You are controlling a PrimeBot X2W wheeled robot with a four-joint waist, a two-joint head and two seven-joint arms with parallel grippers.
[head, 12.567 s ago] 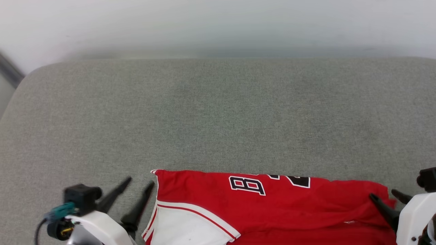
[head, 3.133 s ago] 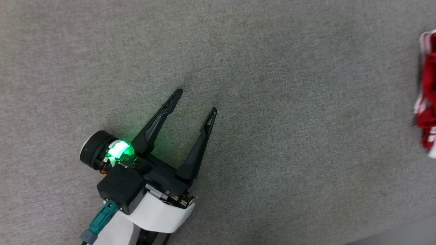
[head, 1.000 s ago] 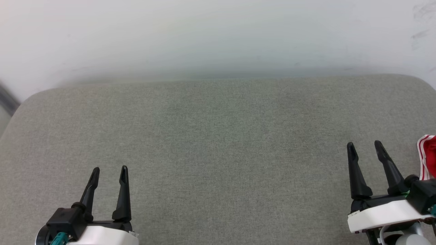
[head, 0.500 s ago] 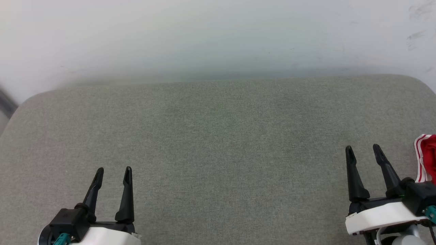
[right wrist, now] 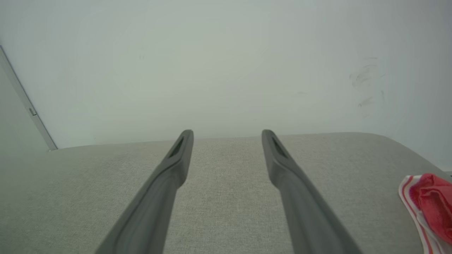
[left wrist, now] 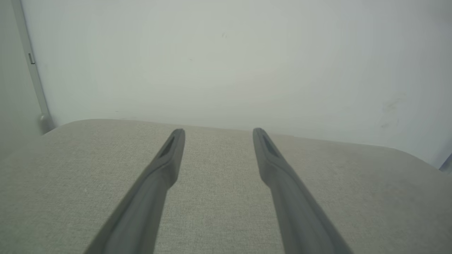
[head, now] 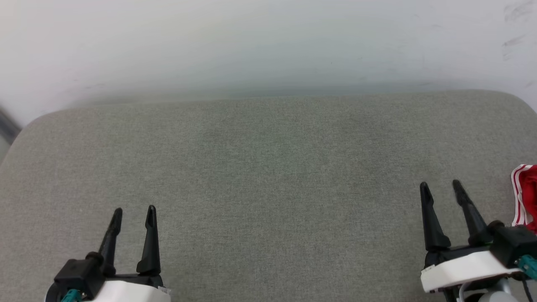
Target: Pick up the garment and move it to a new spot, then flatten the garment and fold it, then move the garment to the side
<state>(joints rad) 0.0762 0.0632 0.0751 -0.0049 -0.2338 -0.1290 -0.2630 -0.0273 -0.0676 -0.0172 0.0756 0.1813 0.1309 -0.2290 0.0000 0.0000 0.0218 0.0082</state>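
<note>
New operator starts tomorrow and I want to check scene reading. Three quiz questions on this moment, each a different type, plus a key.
1. True or false: the right pincer is shut on the garment.
2. Multiple choice: where on the grey cushion does the garment lie?
A) in the middle
B) at the right side, to the right of the right pincer
C) at the left end
3. Short answer: how do the jaws of the left pincer stand, and what do they hold?

Key
1. False. Its jaws are open and its fingers are clear of the garment.
2. B
3. Open, holding nothing. The bare cushion shows between them.
</note>
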